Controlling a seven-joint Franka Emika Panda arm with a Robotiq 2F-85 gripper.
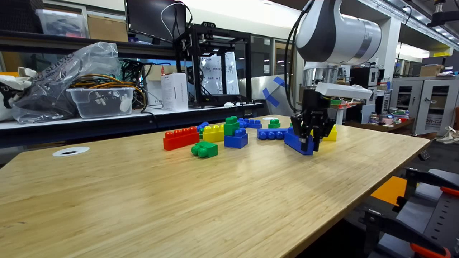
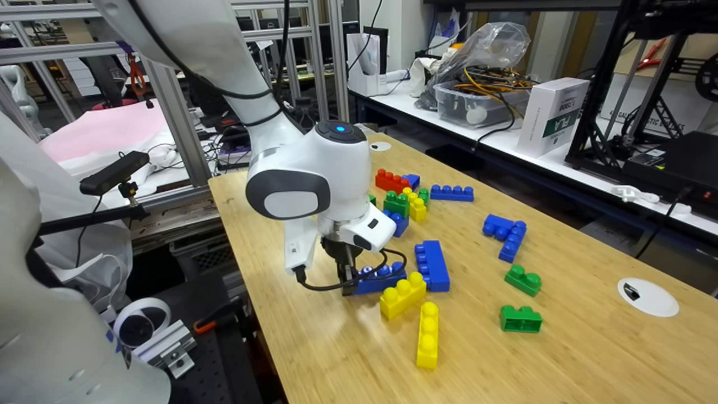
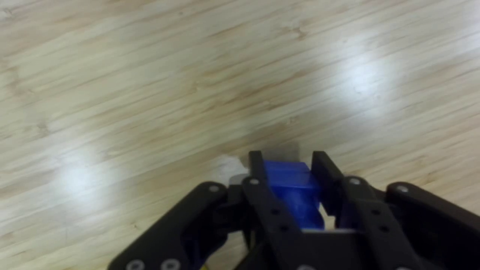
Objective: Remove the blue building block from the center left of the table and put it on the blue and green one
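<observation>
The blue building block (image 1: 294, 142) lies on the table (image 1: 161, 197), one end between the fingers of the gripper (image 3: 288, 162). The wrist view shows that end's face, the fingers close along both sides; whether they pinch it cannot be determined. The blue and green one (image 1: 233, 134), apart from the block, is plainly visible in an exterior view; in an exterior view the arm (image 2: 317, 165) partly masks it, but a yellow brick (image 2: 404, 299) shows whole, just beside the block.
</observation>
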